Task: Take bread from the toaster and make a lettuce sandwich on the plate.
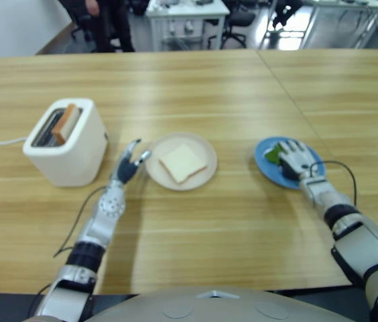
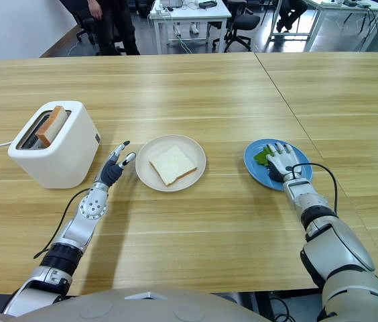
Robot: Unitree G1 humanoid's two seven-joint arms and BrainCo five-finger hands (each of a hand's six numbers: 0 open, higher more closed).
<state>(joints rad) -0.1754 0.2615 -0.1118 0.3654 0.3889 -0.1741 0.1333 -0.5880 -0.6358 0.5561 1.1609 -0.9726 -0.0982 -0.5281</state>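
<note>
At the left of the light wooden table [image 2: 196, 94], a white boxy toaster [image 2: 55, 151] with one pale, brown-crusted bread slice [image 2: 51, 125] standing up out of its slot. In the middle, just right of the toaster, a cream round plate [image 2: 190, 149] carrying a second square white bread slice [image 2: 172, 164], flat. To the right, well apart from that, a small blue round plate [image 2: 253, 171] with a green lettuce leaf [image 2: 261, 157] on its left part. Left hand [image 2: 112, 170] between toaster and cream plate, raised over the wood, fingers [image 2: 123, 145] stretched out and apart, holding nothing. Right hand [image 2: 281, 163] over the blue plate, partly covering the leaf; cannot tell whether closed on it. Toast in the slot probably light and dry, stiff enough to lift by one edge but quick to crumble under a hard squeeze. Best pinched gently across the top crust proud of the slot and drawn straight up, clear of the slot walls. Lettuce likely almost weightless, limp, perhaps damp and slippery, prone to tearing — better gathered at the thicker middle than dragged by a frilly edge. Right eye view gives the toaster slice from the side, showing how far it stands out above the slot; left eye view looks more down into the top, with the dark slot openings beside the slice, and more of the leaf on the far-left side of the right hand.
</note>
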